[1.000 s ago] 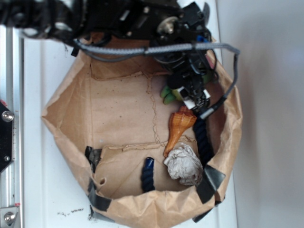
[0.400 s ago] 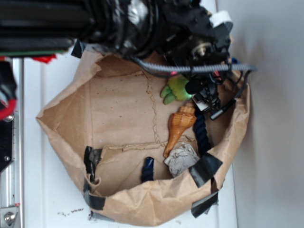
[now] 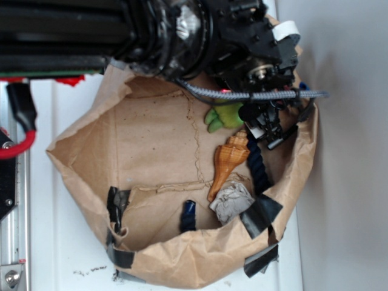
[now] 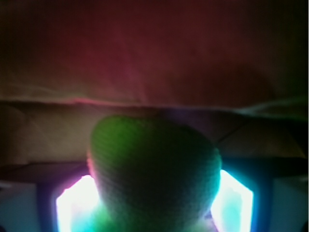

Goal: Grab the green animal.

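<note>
Pincer (image 3: 265, 124): low inside the paper bag, at its far-right corner, mostly hidden under the black arm and the braided grey cable in the exterior view. In the wrist view the two bright pads (image 4: 75, 205) sit either side of the green animal's body, right against its flanks, so the pincer reads as pinching the toy, though glare hides the exact contact.

Green animal (image 3: 223, 115): lime-green plush on the bag floor near the upper right wall, its small nubs pointing left, its right part covered by the pincer. In the wrist view the green animal (image 4: 154, 169) fills the lower middle as a rounded fuzzy dome between the pads.

Seashell (image 3: 225, 162): orange-brown spiral, just below the toy, its wide end near the pincer.

Paper ball (image 3: 231, 203): crumpled grey-white, below the seashell and touching its narrow tip.

Paper bag (image 3: 91, 151): brown, open-topped, patched with black tape, standing on the white tabletop (image 3: 54, 242).

Step in hand: judged to be the closing of the grasp, with the toy between the pads and not yet raised clear of the bag floor.

Next move: likely calls for a firm squeeze on the soft body, then a straight rise, clear of the seashell and the bag's right wall.

Risk: the plush may compress and slip.
</note>
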`<state>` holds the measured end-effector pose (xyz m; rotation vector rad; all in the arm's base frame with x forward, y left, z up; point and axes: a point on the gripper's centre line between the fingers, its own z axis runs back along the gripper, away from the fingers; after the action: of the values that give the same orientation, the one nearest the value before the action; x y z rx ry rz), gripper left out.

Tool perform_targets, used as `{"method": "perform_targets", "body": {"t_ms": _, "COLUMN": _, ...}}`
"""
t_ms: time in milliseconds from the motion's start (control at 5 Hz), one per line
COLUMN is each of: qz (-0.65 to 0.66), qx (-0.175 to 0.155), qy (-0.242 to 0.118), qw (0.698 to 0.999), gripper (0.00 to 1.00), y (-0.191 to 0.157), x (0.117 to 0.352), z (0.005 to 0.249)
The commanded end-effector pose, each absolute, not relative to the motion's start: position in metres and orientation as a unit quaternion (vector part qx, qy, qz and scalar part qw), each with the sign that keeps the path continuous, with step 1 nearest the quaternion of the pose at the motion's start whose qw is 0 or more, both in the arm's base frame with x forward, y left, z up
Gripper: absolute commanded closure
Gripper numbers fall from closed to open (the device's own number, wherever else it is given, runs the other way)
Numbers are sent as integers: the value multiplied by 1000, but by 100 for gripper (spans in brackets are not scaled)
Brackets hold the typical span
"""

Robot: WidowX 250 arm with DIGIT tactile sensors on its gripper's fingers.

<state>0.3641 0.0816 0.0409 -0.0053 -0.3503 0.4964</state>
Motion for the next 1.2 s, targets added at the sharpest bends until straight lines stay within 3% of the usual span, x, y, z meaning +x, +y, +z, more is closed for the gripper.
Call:
{"method": "perform_targets", "body": {"t_ms": 0, "qz": 216, "qx": -2, "qy": -192, "qw": 957, "gripper": 100, "y": 79, "x": 358, "z": 55}}
{"method": "perform_targets", "body": {"t_ms": 200, "qz": 205, "qx": -42, "qy": -192, "qw": 959, "gripper": 100, "y": 83, "x": 338, "z": 94}}
{"method": "perform_targets", "body": {"t_ms": 400, "qz": 155, "qx": -101, "qy": -138, "qw": 973, "gripper": 100, "y": 86, "x": 310, "z": 139}}
{"method": "perform_targets", "body": {"t_ms": 600, "qz": 134, "qx": -105, "qy": -116, "qw": 978, "gripper": 100, "y": 82, "x": 288, "z": 164}}
{"method": "perform_targets", "body": {"t_ms": 800, "qz": 110, "qx": -47, "qy": -119, "qw": 986, "gripper": 100, "y": 77, "x": 271, "z": 185}}
{"method": "perform_targets", "body": {"t_ms": 1000, "qz": 98, "qx": -36, "qy": -155, "qw": 982, "gripper": 100, "y": 69, "x": 260, "z": 201}}
